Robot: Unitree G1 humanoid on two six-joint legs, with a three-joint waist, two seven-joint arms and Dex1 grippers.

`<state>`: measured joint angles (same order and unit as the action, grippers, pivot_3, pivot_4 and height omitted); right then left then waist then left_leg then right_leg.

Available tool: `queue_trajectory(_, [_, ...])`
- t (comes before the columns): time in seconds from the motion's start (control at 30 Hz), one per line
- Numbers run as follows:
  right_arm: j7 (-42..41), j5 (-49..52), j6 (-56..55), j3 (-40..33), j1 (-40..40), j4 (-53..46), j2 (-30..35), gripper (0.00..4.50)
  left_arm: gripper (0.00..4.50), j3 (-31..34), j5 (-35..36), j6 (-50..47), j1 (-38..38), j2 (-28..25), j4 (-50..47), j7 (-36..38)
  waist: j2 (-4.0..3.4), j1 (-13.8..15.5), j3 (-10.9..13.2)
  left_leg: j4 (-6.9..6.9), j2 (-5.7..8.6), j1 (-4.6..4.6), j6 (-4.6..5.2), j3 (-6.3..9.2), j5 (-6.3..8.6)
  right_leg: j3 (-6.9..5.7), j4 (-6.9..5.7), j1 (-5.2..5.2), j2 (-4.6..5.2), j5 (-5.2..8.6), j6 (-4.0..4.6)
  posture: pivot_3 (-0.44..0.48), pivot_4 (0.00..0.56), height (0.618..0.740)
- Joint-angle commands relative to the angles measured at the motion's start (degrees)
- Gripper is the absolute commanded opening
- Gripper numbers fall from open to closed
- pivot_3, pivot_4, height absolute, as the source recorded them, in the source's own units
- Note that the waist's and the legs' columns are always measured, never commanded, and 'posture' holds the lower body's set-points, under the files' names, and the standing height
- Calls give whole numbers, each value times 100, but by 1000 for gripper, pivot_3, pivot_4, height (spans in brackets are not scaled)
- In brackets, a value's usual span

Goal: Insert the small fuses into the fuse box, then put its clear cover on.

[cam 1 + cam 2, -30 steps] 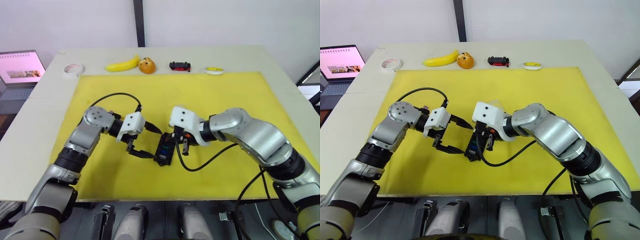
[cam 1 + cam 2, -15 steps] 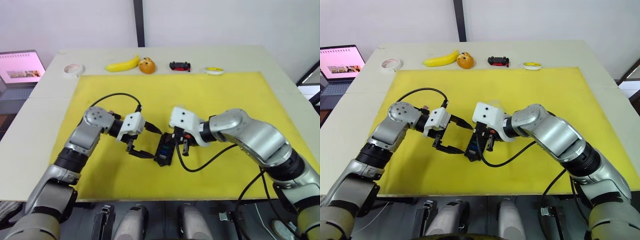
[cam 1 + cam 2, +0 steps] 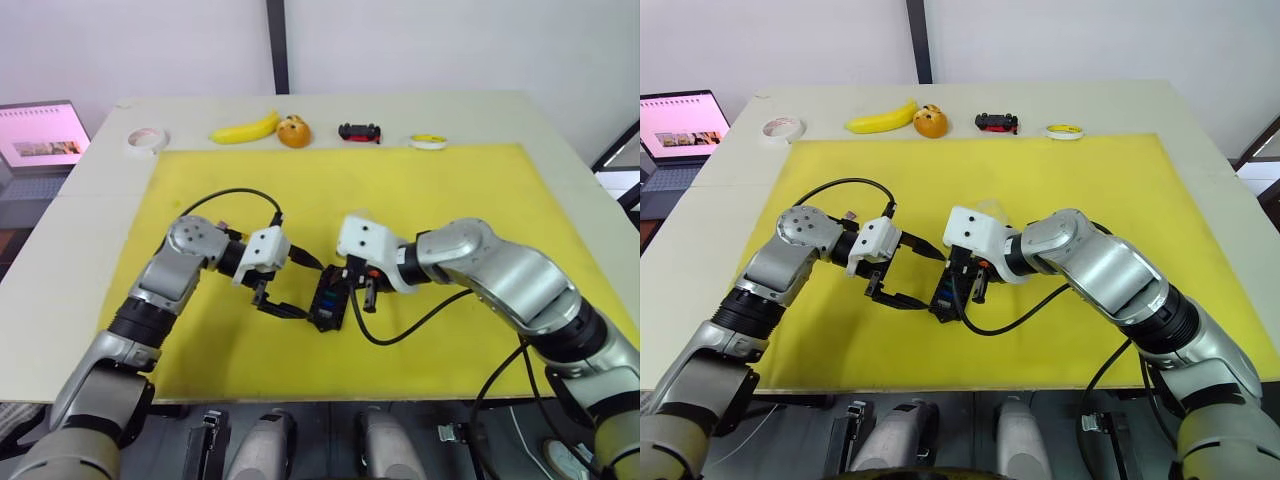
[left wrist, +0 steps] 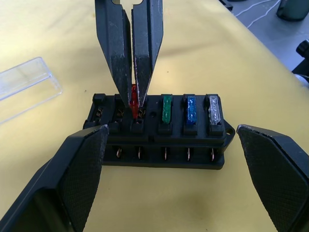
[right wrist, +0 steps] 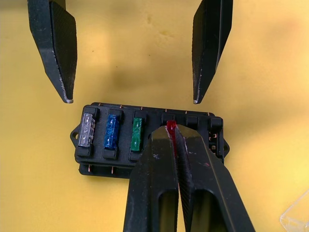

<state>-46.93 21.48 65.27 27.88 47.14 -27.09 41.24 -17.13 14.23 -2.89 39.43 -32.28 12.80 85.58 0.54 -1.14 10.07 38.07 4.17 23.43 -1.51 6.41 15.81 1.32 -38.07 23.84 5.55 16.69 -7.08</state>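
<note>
The black fuse box (image 4: 159, 145) lies on the yellow mat (image 3: 450, 190) between my two grippers. A green fuse (image 4: 167, 108), a blue fuse (image 4: 191, 108) and a grey fuse (image 4: 213, 109) sit in one row of its slots. My right gripper (image 5: 171, 131) is shut on a red fuse (image 4: 133, 94), held at the slot beside the green one. My left gripper (image 3: 308, 288) stands open, its fingers by the box's long left side, one near each end, without touching it. The clear cover (image 4: 24, 87) lies flat on the mat just beyond the box.
Along the table's far edge lie a tape roll (image 3: 147, 139), a banana (image 3: 245, 129), an orange round thing (image 3: 294, 131), a black-and-red toy car (image 3: 360, 131) and a small yellow disc (image 3: 430, 141). A laptop (image 3: 35, 133) stands at the far left.
</note>
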Motion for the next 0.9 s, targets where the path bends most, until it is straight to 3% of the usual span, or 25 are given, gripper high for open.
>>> queue_trajectory(0.03, [11, -63, -56, 62, -11, -59, -73, 0, 4480, 115, -8, 100, 27, 0, -168, -62, 0, -3, 0, 0, 0, 0, 0, 0, 0, 0, 0, 0, 0, 0, 0, 0, 150, 740])
queue_trajectory(0.77, [16, -59, 34, 42, -44, -134, -123, 0, 4480, 96, -18, 106, 54, 16, -133, -99, 0, -1, 0, 1, 0, 0, -5, 0, -3, 0, -2, 1, 0, 0, 0, 0, 150, 740])
queue_trajectory(0.9, [-38, 56, 63, -137, -46, -183, -107, 1458, 4500, 95, -20, 96, 56, 9, -135, -97, 0, 3, 0, 1, 0, 0, -5, 0, -3, 0, -2, 1, 0, 0, 0, 0, 150, 740])
